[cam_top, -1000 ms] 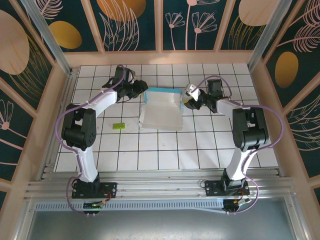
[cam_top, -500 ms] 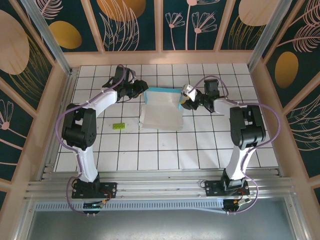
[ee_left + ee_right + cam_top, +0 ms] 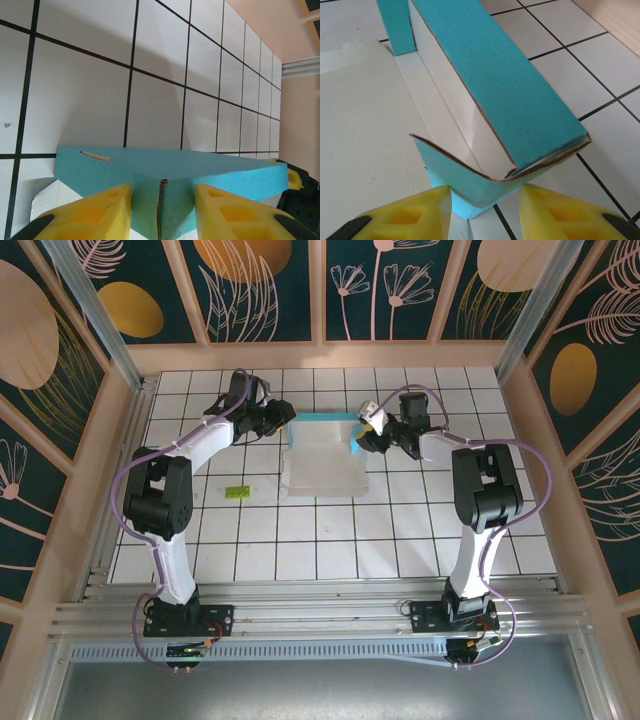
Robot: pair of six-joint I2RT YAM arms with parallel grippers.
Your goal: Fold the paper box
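Observation:
The paper box [image 3: 322, 465] lies mid-table, white inside, with its teal back wall standing up. My left gripper [image 3: 288, 423] is at the box's back left corner. In the left wrist view the yellow fingers [image 3: 85, 215] press both sides of the folded teal corner [image 3: 165, 167], so that gripper [image 3: 162, 200] is shut on it. My right gripper [image 3: 360, 437] is at the back right corner. There, the teal wall [image 3: 505, 85] and a bent side flap meet between the jaws, and the right gripper [image 3: 485, 200] is still partly open around that corner.
A tiny lime-green block [image 3: 237, 492] lies on the tiles left of the box. The tiled table [image 3: 300, 540] is ringed by wooden walls, with free tiles in front of the box. Both arms reach in from the sides.
My right gripper has moved left onto the box's back right corner and narrowed its jaws around it, pushing the side flap inward. The left gripper has held still.

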